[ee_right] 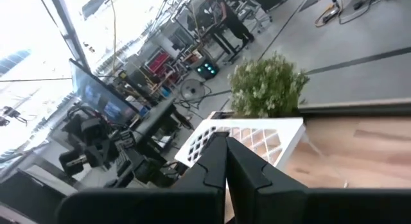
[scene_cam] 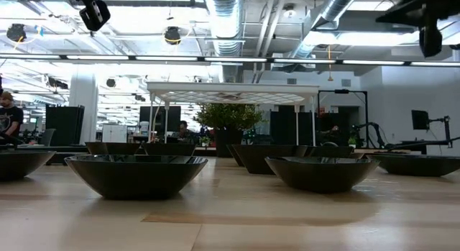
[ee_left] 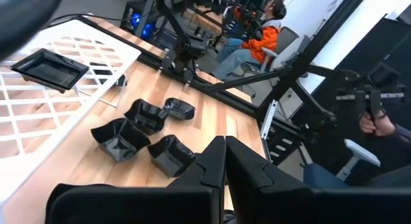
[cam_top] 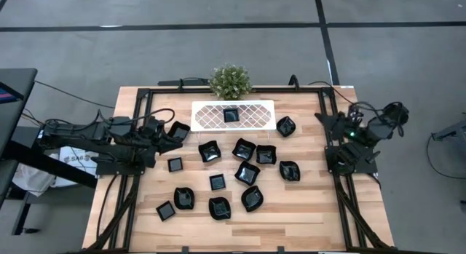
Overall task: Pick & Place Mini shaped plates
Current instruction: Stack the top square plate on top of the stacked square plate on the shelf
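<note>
Several mini shaped plates, small glossy black dishes, lie scattered on the wooden table, among them a square one and a wavy one. One square plate rests in the white lattice tray at the far middle. My left gripper is shut and empty, raised above the table's left side, with a wavy plate on the table just beyond its tip. My right gripper is shut and empty, drawn back at the right edge.
A small green potted plant stands behind the tray at the far edge. A black frame runs along the table's sides. One plate lies just right of the tray. People sit at desks beyond the table.
</note>
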{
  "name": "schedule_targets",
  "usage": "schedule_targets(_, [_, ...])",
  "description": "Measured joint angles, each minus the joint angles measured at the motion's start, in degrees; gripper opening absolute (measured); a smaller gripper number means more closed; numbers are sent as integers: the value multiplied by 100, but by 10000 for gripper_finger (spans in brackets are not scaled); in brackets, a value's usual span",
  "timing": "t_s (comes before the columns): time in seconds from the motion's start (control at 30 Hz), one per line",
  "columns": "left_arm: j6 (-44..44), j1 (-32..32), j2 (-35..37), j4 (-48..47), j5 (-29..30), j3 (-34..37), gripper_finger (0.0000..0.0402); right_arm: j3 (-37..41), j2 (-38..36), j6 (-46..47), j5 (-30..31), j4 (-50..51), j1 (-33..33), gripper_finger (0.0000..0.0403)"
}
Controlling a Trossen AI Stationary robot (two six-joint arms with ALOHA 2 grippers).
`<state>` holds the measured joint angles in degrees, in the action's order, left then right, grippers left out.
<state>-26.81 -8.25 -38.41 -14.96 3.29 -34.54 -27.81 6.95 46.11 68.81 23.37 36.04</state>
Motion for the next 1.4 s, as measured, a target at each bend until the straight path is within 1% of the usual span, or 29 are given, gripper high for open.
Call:
schedule_targets(0.1, [0,0,2,2,13,0,12,545,-72,-6,-220,-639,-100,0])
schedule_targets(0.23, [0,0,2,1,12,0,12,1169,-71,-242,-898,-1579,-321,0])
schedule_targets(0.4, [0,0,2,0,13,0,12,1693,-71,-1193,-2070,-2878,-847,0])
schedule_targets(0.47, [0,0,2,0,11,0,12,1795,-73,-1600,-2438,-3225,-1140,0])
schedule_targets(0.53, [-2,0,2,0,12,0,12,1822,-73,-1873,-2738,-3288,-1444,0])
schedule_targets(0.63, [-2,0,2,0,12,0,12,1824,-156,-2043,-3112,-3285,-1879,0])
schedule_targets(0.83, [-2,0,2,0,11,0,12,1821,-693,-2313,-4044,-3298,-2546,0])
schedule_targets(0.93, [-2,0,2,-2,11,0,12,1827,-678,-2397,-4205,-3312,-2753,0])
schedule_targets(1.1, [-2,-1,3,54,13,0,12,2014,-630,-2002,-4203,-3264,-2924,0])
schedule_targets(1.23, [-96,0,0,116,13,0,12,2190,-643,-1926,-4189,-3627,-3017,0])
schedule_targets(1.3, [-273,0,0,66,32,0,12,2256,-639,-1924,-4194,-3732,-3051,0])
schedule_targets(1.4, [-964,0,0,-271,192,0,12,2264,-638,-1921,-4190,-3748,-3084,0])
